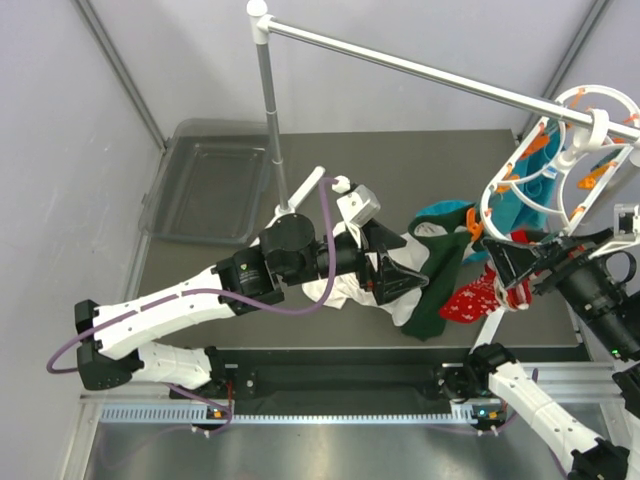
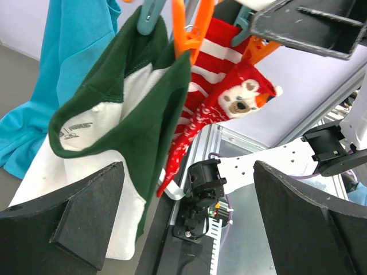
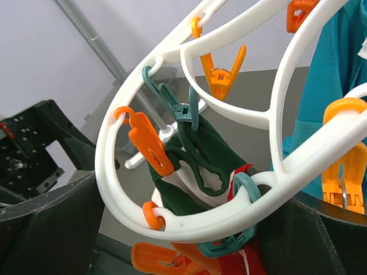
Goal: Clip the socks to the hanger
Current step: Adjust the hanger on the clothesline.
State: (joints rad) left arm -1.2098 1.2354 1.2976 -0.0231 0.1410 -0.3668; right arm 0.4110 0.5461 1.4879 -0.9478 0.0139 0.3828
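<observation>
The white oval hanger point(image 1: 560, 165) with orange clips hangs from the rail at the right. Its near ring point(image 3: 189, 220) runs between my right gripper's point(image 3: 189, 240) wide-apart jaws. The red socks point(image 1: 478, 297) hang at the hanger's near edge. In the left wrist view the striped sock point(image 2: 215, 57) hangs under an orange clip point(image 2: 189, 28), with a red snowflake-dotted part point(image 2: 189, 134) and a bear face point(image 2: 243, 103) below. A bit of red sock point(image 3: 246, 264) shows under the ring. My left gripper point(image 2: 189, 223) is open and empty, left of the socks.
A dark green cloth point(image 1: 440, 275) and a teal cloth point(image 1: 525, 180) also hang from the hanger. A white cloth point(image 1: 350, 288) lies under my left gripper. The white rail point(image 1: 420, 68) and its post point(image 1: 268, 110) cross the back. A clear tray point(image 1: 205, 190) sits at the back left.
</observation>
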